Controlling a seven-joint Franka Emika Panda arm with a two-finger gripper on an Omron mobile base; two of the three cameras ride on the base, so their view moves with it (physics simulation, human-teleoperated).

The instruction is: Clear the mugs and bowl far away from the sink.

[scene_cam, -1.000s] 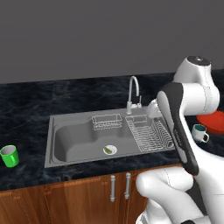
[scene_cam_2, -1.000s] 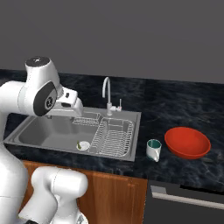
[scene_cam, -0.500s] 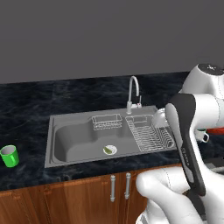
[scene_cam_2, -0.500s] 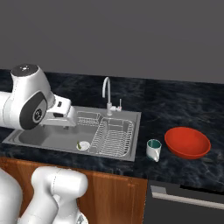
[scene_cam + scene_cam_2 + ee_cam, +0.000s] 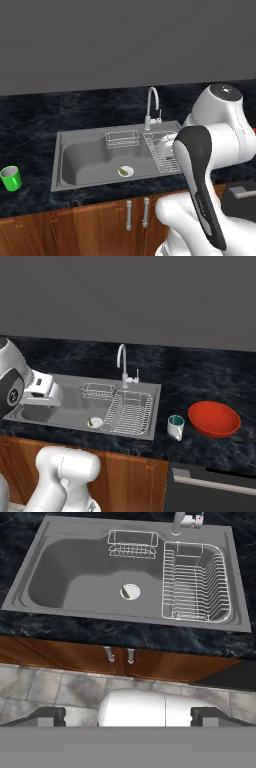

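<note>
Steel sink (image 5: 90, 155) in a dark marble counter (image 5: 200, 376), robot arm hanging back over the cabinet front.

Inside the basin sit a wire dish rack (image 5: 195, 582), a small wire basket (image 5: 132, 544) and a round drain (image 5: 130, 591), with the curved chrome faucet (image 5: 122, 363) behind. The gripper (image 5: 127, 716) looks down from above the wooden cabinet doors (image 5: 90, 657) and tiled floor (image 5: 45, 687), its tips spread wide with nothing between them. The green mug (image 5: 11, 177) stands on the counter far to the sink's left, well apart from the gripper. A white mug with a teal inside (image 5: 175, 427) stands just right of the sink, the red bowl (image 5: 214, 419) beside it. No readable writing anywhere.
</note>
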